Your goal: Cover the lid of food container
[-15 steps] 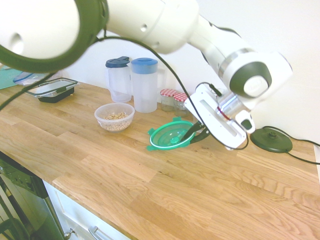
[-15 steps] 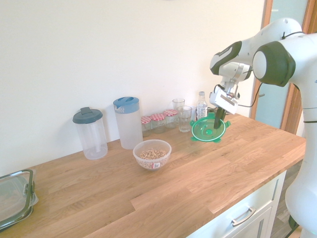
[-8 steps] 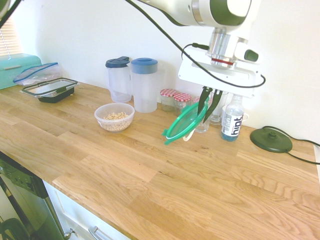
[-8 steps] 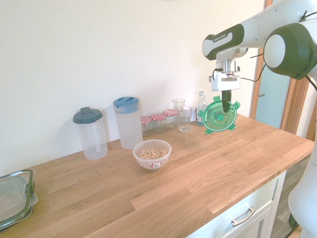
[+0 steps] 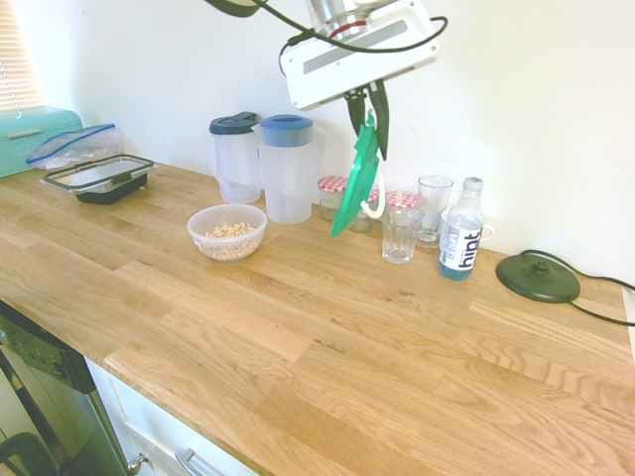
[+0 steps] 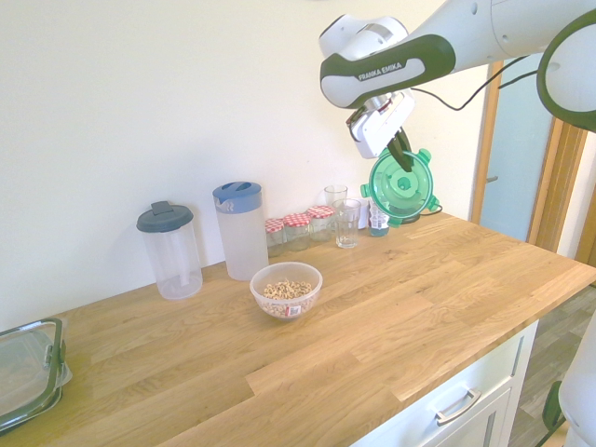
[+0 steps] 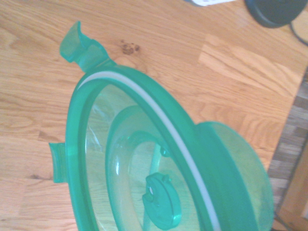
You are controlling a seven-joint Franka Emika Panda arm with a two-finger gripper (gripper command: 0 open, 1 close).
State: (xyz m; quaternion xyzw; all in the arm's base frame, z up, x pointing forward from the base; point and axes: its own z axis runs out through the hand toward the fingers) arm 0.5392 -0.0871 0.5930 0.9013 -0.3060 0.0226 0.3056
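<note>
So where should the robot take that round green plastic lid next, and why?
Probably sideways toward the small clear bowl of grain. The gripper holds the round green plastic lid on edge, high over the jars, while the bowl sits uncovered on the wooden counter further along.

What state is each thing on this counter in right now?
green lid: held in the air, hanging on edge
gripper: shut on the lid's rim
food container: uncovered, grain inside
two jugs: lidded
jam jars: capped
water bottle: capped, upright

"FRANKA EMIKA" on the arm (image 6: 391, 67), "hint" on the water bottle (image 5: 460, 234)
</note>
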